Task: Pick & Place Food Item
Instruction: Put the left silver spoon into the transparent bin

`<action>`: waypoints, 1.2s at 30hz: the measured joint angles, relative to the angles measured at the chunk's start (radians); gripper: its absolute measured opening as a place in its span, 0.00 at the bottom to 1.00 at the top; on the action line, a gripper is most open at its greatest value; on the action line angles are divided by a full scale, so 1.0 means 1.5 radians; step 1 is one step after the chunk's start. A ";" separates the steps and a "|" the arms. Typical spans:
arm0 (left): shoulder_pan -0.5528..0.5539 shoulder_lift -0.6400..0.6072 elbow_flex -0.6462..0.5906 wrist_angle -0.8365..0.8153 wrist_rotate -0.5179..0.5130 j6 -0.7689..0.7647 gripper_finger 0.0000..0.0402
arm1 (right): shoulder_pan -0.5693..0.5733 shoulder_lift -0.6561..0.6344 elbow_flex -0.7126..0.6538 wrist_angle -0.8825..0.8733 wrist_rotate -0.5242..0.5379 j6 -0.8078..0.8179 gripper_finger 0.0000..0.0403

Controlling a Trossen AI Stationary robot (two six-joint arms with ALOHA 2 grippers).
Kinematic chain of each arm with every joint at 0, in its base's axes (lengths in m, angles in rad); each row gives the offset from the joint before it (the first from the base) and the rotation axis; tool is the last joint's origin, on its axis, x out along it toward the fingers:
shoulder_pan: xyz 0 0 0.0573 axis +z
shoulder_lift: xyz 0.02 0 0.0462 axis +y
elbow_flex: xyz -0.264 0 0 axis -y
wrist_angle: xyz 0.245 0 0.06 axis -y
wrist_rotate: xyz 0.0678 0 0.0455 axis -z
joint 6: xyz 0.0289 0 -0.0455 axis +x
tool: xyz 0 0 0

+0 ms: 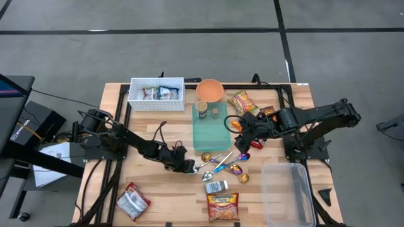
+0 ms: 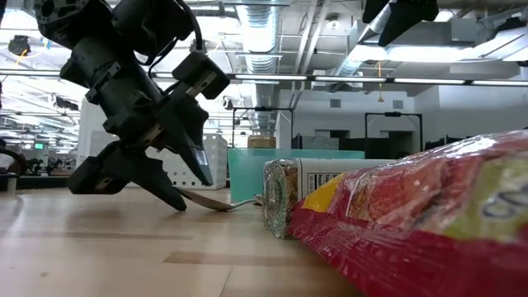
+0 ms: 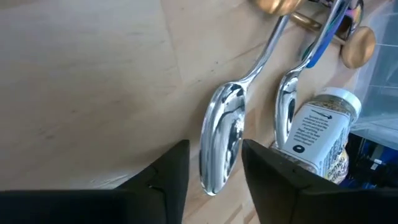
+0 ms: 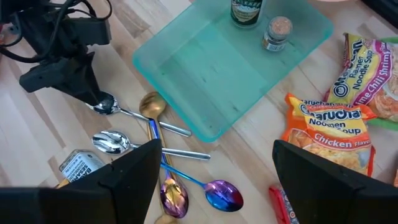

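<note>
My left gripper [image 1: 189,167] is low over the table's middle and open. Its fingers stand on either side of the bowl of a silver spoon [image 3: 221,140] that lies flat on the wood. The gripper also shows in the low view [image 2: 191,191], with its fingertips down at the table. A small spice jar [image 1: 216,187] lies on its side just beyond that spoon, and it also shows in the left wrist view [image 3: 320,127]. My right gripper [image 1: 243,129] hangs open and empty above the table, to the right of the teal tray [image 1: 211,129]. My left gripper comes slanting down from the table's left, one finger [image 3: 171,171] on each side of the spoon's bowl tip [image 3: 214,174]. I cannot tell whether the fingers touch the bowl. The spoon lies flat on the table.
Several more spoons [image 1: 224,162] lie in a heap right of my left gripper. Noodle packets [image 1: 243,101] lie at the back right, one [image 1: 223,206] lies at the near edge, and a silver pouch [image 1: 132,202] lies near left. There are also an orange bowl [image 1: 209,90], a white basket [image 1: 156,93] and a clear bin [image 1: 287,192].
</note>
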 joint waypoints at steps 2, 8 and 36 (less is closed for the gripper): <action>-0.001 0.000 0.000 -0.004 -0.002 0.000 0.31 | 0.000 0.000 0.000 -0.001 0.000 0.000 0.75; -0.001 0.000 0.000 -0.025 -0.003 0.004 0.16 | -0.005 0.000 0.000 0.000 0.000 0.004 0.75; -0.001 -0.119 -0.002 -0.187 0.008 0.111 0.00 | -0.017 0.000 0.000 0.026 0.017 0.016 0.75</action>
